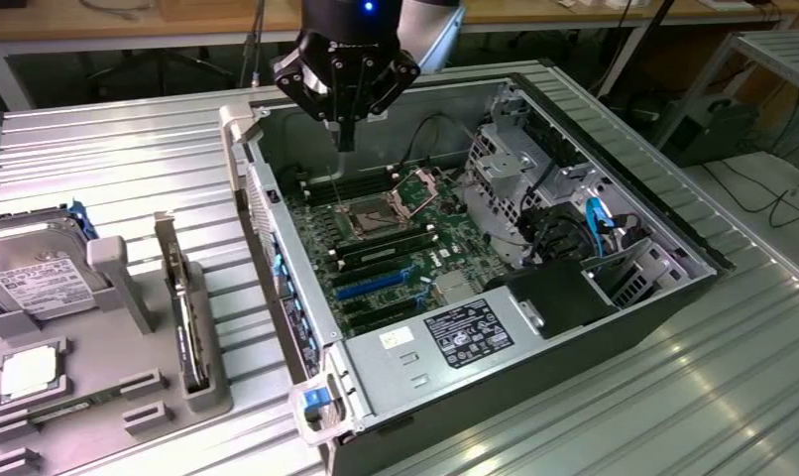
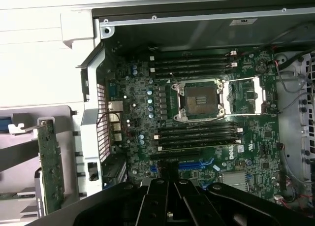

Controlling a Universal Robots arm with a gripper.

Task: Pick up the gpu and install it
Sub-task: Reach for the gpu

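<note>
The gpu [image 1: 188,327] stands on edge in a slot of the grey holder [image 1: 135,397] at the exterior view's left, its silver bracket pointing up. In the wrist view the gpu [image 2: 49,162] shows a green board face beside the case wall. My gripper [image 1: 347,144] hangs over the far end of the open computer case [image 1: 293,297], above the motherboard [image 1: 387,238], well apart from the gpu. Its fingers are shut together with nothing between them. The gripper [image 2: 170,179] sits above the memory slots.
The holder also carries a silver hard drive [image 1: 36,273], a processor chip [image 1: 30,372] and a memory stick [image 1: 56,412]. Inside the case are a drive cage [image 1: 518,178], cables and a power supply [image 1: 466,337]. The ribbed metal table [image 1: 717,397] extends at the exterior view's right.
</note>
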